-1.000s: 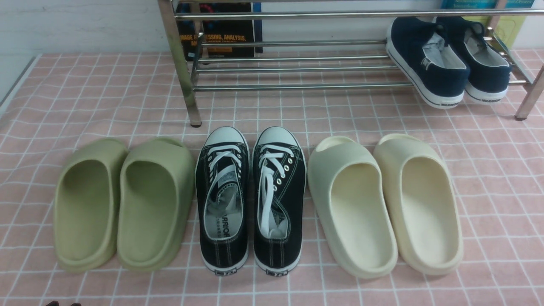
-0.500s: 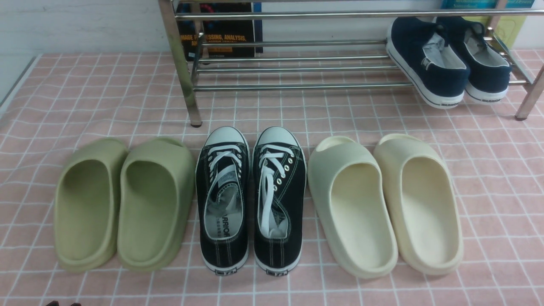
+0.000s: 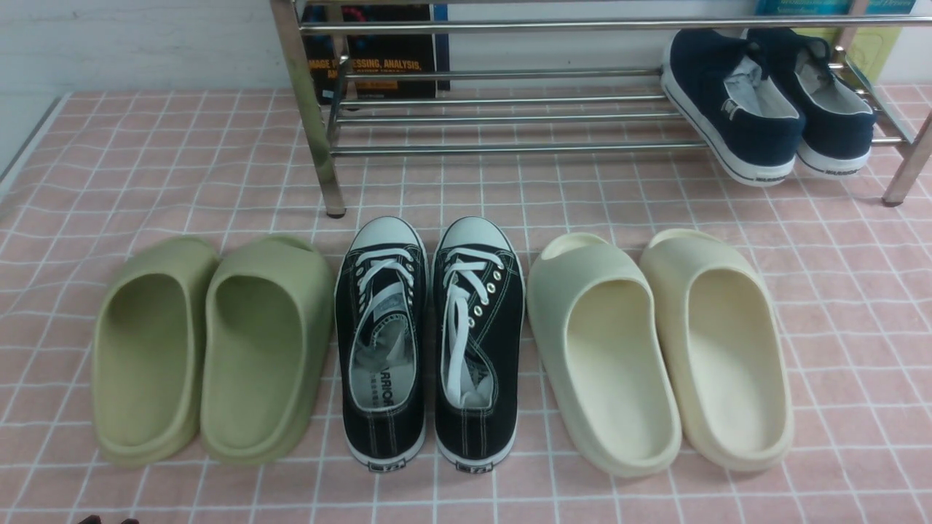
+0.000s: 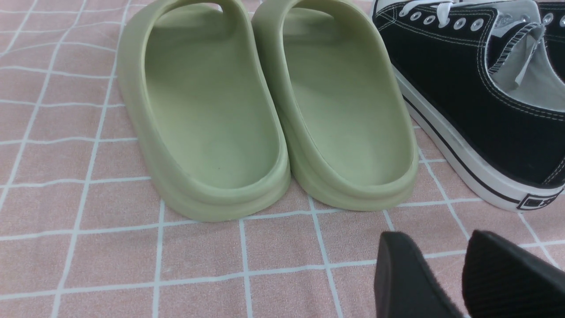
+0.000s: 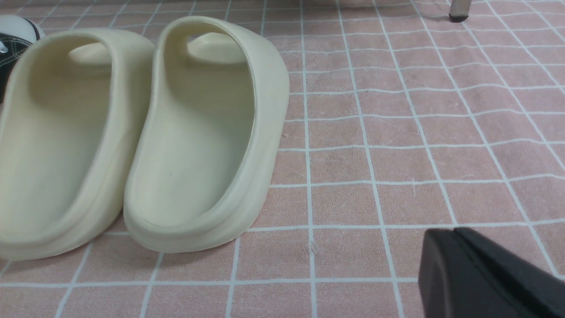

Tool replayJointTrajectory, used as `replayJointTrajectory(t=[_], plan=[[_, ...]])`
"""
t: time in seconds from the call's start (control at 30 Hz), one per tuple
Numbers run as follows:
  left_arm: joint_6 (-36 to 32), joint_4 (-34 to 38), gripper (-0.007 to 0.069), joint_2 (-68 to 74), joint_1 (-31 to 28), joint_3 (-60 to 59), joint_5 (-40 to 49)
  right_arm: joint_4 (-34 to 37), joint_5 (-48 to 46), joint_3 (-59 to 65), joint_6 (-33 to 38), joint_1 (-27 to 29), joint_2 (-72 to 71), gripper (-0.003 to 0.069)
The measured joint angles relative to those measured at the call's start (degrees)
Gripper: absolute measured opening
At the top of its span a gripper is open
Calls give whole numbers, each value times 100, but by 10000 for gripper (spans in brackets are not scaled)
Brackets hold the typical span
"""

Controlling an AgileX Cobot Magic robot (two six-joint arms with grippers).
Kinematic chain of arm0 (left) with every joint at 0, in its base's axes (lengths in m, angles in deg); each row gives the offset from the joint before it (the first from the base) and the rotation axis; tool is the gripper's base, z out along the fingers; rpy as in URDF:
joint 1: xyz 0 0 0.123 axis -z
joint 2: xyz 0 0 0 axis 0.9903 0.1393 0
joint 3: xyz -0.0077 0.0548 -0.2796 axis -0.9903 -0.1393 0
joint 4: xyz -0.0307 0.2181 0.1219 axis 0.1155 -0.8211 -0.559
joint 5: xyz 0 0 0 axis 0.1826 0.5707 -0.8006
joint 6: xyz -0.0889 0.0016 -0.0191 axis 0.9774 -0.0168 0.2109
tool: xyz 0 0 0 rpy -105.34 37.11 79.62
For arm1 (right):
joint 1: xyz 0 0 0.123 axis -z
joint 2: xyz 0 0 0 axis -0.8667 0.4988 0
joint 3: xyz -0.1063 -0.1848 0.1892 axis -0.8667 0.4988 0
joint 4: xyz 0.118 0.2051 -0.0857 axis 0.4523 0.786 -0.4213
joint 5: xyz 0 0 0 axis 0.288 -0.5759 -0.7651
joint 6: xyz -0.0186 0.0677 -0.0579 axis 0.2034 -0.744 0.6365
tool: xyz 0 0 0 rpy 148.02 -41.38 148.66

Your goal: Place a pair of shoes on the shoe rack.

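The navy slip-on sneakers (image 3: 768, 102) are sitting side by side at the right end of the chrome shoe rack (image 3: 510, 116), heels overhanging its front bar. The right gripper (image 5: 454, 247) is hovering clenched and empty near the cream slides (image 5: 145, 137); the left gripper (image 4: 459, 260) is hanging slightly parted, empty, near the green slides (image 4: 265, 110).

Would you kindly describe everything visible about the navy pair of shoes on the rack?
The pair of shoes is two dark navy, canvas-looking slip-ons with white rubber soles, light grey lining and a small white side logo; no laces show. They sit side by side, touching, on the lower bars at the right end of the chrome shoe rack, heels toward the camera and overhanging the front bar. Nothing grips them.
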Motion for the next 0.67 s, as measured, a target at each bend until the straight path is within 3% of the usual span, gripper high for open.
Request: replayJointTrajectory(t=[0.67], plan=[[0,0,239,0,0,0,0,0,0,0,0,0,0,3]])
